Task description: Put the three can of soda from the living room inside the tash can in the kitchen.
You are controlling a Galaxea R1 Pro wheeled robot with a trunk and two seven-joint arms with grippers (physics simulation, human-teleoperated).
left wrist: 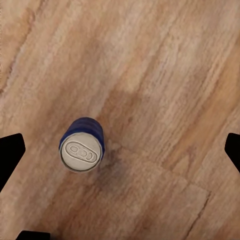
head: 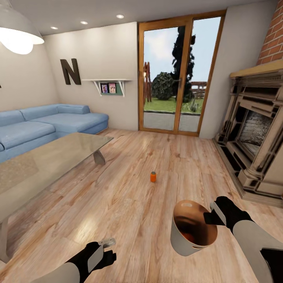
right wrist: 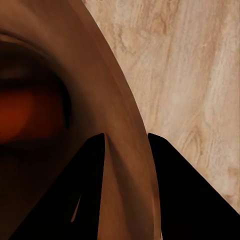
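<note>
The living room spreads out with a blue sofa (head: pixel 47 125) at ten o'clock, a glass-topped low surface (head: pixel 43 165) at nine, wood-framed glass doors (head: pixel 179 74) at twelve and a brick fireplace (head: pixel 255 133) at two, all on an orange-brown plank floor (head: pixel 129 188).

The tash can (head: pixel 184 241) hangs at five o'clock, off the floor, gripped at its rim by the right claw (head: pixel 214 214), one finger inside the wall and one outside. It looks a light, stiff shell, likely to swing from so thin a pinch, so it should be carried level. A reddish glow lies deep inside it; what it is cannot be told.

The orange can (head: pixel 153 177) stands upright on the floor near centre, well apart from both arms.

The blue can (left wrist: pixel 81 146) stands upright on the floor beneath the left claw (left wrist: pixel 120 150), whose fingers are spread wide with the can between them, nearer one finger. Small, smooth and probably slippery, it is best taken around the middle of its body.
</note>
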